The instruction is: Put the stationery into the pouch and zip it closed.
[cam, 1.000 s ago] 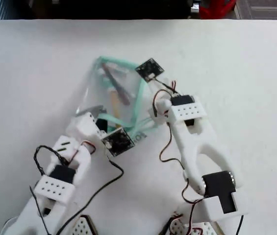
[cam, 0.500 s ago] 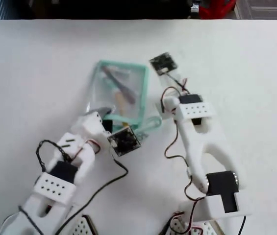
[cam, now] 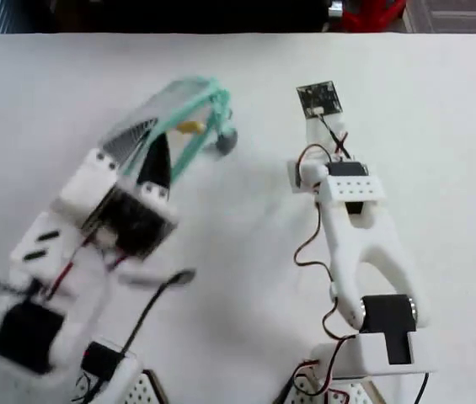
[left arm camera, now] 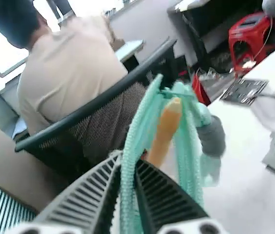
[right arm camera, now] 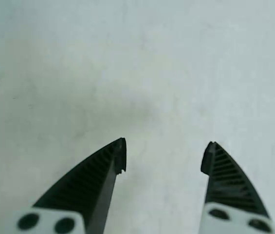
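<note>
High view: clear teal-edged pouch (cam: 172,109) lifted off table (cam: 440,168) near far edge, pinched in left gripper (cam: 147,150). Left wrist view: orange stick (left arm camera: 164,127) inside pouch, jaws clamped on its edge. Right wrist view: right gripper (right arm camera: 164,156) spread apart above table.

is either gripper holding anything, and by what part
The left gripper is shut on the pouch, pinching its teal border at one edge. The right gripper is open over the table and holds nothing.
</note>
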### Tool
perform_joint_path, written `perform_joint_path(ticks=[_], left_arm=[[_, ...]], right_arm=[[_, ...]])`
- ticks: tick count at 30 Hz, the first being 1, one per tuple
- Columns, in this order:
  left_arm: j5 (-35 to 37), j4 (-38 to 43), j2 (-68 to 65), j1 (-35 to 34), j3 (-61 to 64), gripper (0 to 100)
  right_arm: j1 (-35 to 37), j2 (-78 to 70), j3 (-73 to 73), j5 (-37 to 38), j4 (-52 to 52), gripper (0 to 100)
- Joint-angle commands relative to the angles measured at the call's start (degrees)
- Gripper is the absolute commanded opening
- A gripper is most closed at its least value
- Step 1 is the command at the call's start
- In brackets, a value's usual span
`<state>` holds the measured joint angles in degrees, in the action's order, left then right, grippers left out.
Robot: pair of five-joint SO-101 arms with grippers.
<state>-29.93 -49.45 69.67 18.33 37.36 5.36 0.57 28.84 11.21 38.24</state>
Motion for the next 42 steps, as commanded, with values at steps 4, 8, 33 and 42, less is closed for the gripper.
perform_joint_path(ticks=[4, 8, 33, 42], left_arm=[[5.5, -8.0, -2.9, -2.5, -15.1, 2], [10.9, -15.1, -9.2, 4.1, -17.2, 2], [23.4, -45.4, -46.5, -1.4, -55.5, 2], [26.1, -47.3, -51.7, -2.2, -54.8, 2]], right_arm=[[-0.7, 2.3, -0.2, -0.6, -0.8, 25.8], [-0.7, 2.3, 0.0, -0.7, -0.7, 25.8], [-0.1, 2.7, 3.3, -0.7, -4.4, 25.8], [0.0, 2.9, 3.4, -0.7, -4.4, 25.8]])
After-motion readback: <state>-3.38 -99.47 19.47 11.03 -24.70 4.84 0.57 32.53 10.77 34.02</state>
